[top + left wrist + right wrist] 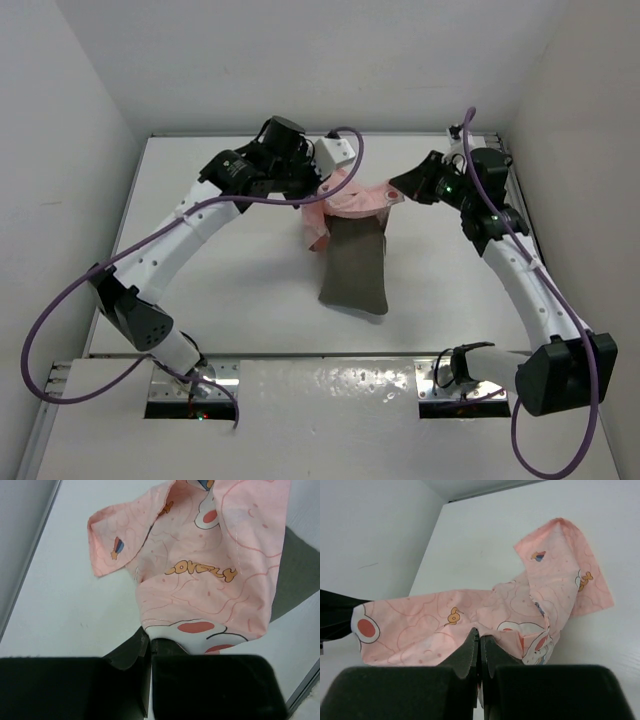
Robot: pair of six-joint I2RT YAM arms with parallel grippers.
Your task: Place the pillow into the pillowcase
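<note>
The pillowcase (352, 198) hangs stretched between the left tool (316, 186) and the right tool (398, 192), each of which holds one end of its raised edge.

In the left wrist view the left tool (150, 646) is closed. Its two black fingers are pressed together, with the hem of the pillowcase (200, 580) caught at their tips. The cloth spreads ahead of the tool and to its right. In the right wrist view the right tool (479, 638) is also closed, pinching the pillowcase (445, 620). From here the cloth runs as a band to the tool's left and bunches up ahead and to its right.

The pillow (354, 265) lies flat on the counter (220, 300). It sits lower than the span of cloth and nearer the arm bases than either tool. From the left tool, the pillow (300, 570) shows ahead and to the right, past the cloth's edge.

The pillowcase is thin and pale pink with darker pink line drawing. It carries white shapes with red spots, small blue and orange marks, and some yellow lettering. The pillow looks dull olive-grey from above, a soft rectangle with a paler edge.

The pillow's far end is covered by the hanging cloth. Whether that end sits inside the opening or only behind the cloth cannot be told. The pillow's pattern is too fine to make out. Each tool's own fingers hide how much cloth lies between them.
</note>
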